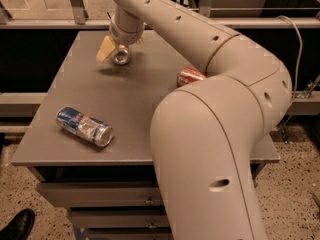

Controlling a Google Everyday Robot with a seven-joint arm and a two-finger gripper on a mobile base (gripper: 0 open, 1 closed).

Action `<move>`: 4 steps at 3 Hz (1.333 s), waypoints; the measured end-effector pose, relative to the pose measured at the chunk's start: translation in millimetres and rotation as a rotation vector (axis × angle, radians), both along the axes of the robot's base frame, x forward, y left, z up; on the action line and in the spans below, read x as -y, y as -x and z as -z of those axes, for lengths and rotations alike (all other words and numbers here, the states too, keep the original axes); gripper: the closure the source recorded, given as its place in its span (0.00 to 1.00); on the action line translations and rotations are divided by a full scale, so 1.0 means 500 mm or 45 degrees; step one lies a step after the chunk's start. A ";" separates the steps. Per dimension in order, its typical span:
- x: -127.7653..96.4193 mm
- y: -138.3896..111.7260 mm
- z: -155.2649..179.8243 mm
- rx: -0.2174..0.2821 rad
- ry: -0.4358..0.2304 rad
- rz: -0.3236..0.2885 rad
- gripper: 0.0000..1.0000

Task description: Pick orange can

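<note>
The gripper (pixel 119 53) hangs over the 11 o'clock corner of the table (pixel 135 101), closing on the orange can (pixel 121 59) across its body. One tan finger (pixel 105 49) sits by the can's 9 o'clock side; the other is hidden. The can is still on the top. It looks light, thin-walled and slick: too hard a squeeze could dent it, too loose and it could slide. Mid-body seems the safest hold. The blue can (pixel 84 126) at 8 o'clock and the red can (pixel 188 76) at 3 o'clock lie well apart.

The orange can (pixel 120 57), silver end forward, between open tool (pixel 119 53) fingers on table (pixel 75 99).
</note>
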State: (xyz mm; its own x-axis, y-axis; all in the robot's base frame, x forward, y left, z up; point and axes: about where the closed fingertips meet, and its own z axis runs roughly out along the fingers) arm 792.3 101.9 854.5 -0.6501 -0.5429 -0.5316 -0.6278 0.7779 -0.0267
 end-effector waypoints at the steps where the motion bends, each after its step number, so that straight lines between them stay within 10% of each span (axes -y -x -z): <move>1: 0.028 -0.030 0.020 0.022 0.062 0.046 0.33; 3: 0.080 -0.034 -0.045 0.162 0.078 0.054 0.95; 4: 0.100 0.020 -0.118 0.286 -0.067 -0.051 1.00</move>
